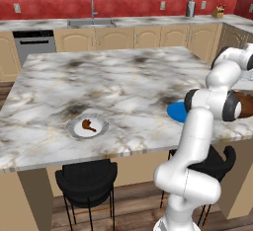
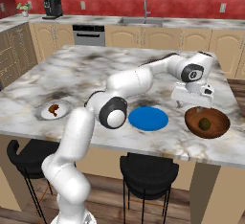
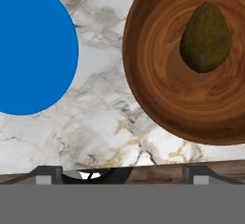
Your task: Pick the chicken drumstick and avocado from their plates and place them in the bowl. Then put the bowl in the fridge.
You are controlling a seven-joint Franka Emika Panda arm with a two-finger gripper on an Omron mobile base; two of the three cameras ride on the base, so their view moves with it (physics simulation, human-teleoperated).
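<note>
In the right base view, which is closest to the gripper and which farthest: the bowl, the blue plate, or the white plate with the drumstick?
1. Bowl, just below the open gripper, with the avocado inside.
2. Blue plate, to the bowl's left on the counter.
3. White plate, far left near the counter's edge, with the drumstick on it.

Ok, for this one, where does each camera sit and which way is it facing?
Left base view: behind the arm's left, looking forward over the island; the arm rises lower right; chicken drumstick on the white plate.
Right base view: behind its right; arm lower left, open gripper above the bowl.
Hand view: looks down at the avocado in the bowl beside the blue plate.
All three share the blue plate.
</note>
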